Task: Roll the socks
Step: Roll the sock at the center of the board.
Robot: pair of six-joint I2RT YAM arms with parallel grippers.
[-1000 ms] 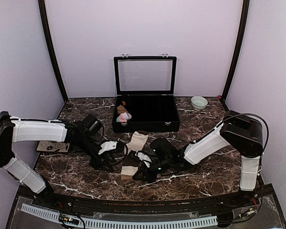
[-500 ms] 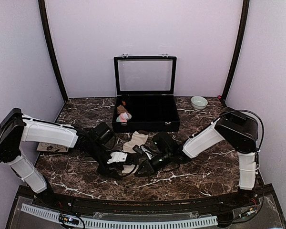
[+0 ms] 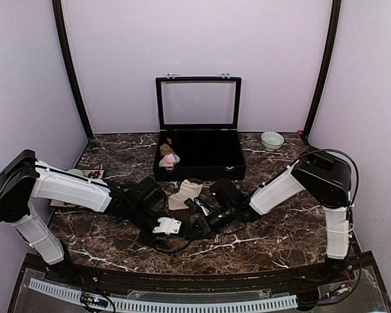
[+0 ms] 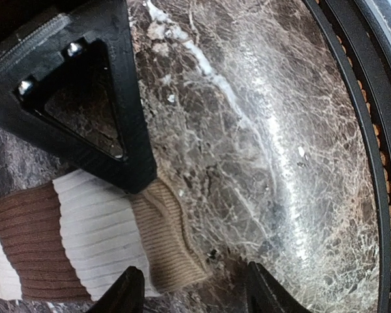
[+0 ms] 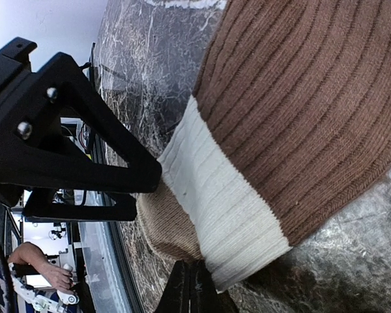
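Observation:
The cream-beige sock with dark brown bands (image 3: 186,192) lies on the marble table in front of the black box. In the left wrist view its tan cuff end (image 4: 163,241) lies between my left gripper's (image 4: 192,290) open fingers. That gripper is low over the table (image 3: 171,232). My right gripper (image 5: 190,283) is shut on the sock's near edge (image 5: 247,215), where white meets tan, and sits beside the left one (image 3: 195,223). The pink sock (image 3: 170,159) lies in the box's left end.
The black box (image 3: 202,171) stands open at the back centre with its glass lid up, and a small tan-brown bundle (image 3: 166,149) lies inside. A pale bowl (image 3: 272,139) sits at back right. A printed card (image 3: 85,175) lies at left. The table's front edge (image 4: 371,163) is close.
My left arm has swung right and toward the front, bringing its gripper to the sock's near end. My right gripper has shifted slightly back. Both arms now cover more of the sock.

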